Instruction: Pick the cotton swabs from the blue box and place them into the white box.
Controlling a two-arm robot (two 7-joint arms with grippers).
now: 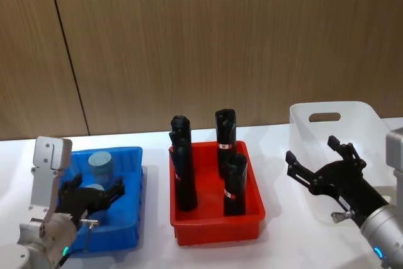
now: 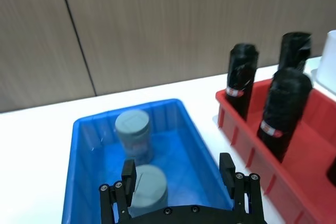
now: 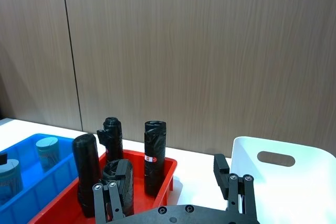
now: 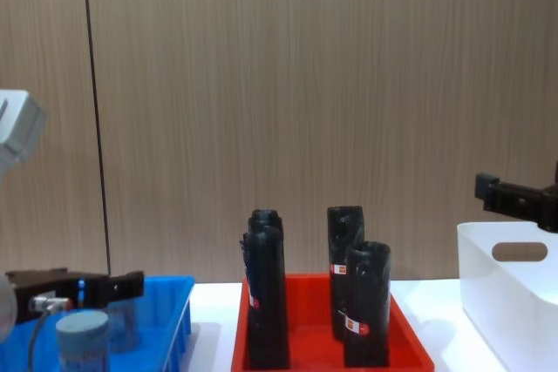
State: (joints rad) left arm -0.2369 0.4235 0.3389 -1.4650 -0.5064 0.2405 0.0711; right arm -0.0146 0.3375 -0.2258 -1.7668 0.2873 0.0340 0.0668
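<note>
Head view: the blue box (image 1: 126, 234) stands on the white tabletop (image 1: 277, 244) at the robot's left, and two jars of cotton swabs (image 1: 101, 164) stand upright inside it, one behind the other. The left tool (image 1: 93, 188) hangs over the near half of this box with its fingers spread wide and holding nothing. The nearer jar (image 2: 147, 188) is just ahead of the fingers, closer to one finger than to the other; I cannot tell if it is touched. The farther jar (image 2: 133, 134) stands further back, apart from the tool. The red tray (image 1: 249, 225) with upright black rolls (image 1: 184, 168) sits in the middle. The white box (image 1: 368, 124) is at the right, and the right tool (image 1: 311, 147) hovers at its near left side, also wide open and empty.
</note>
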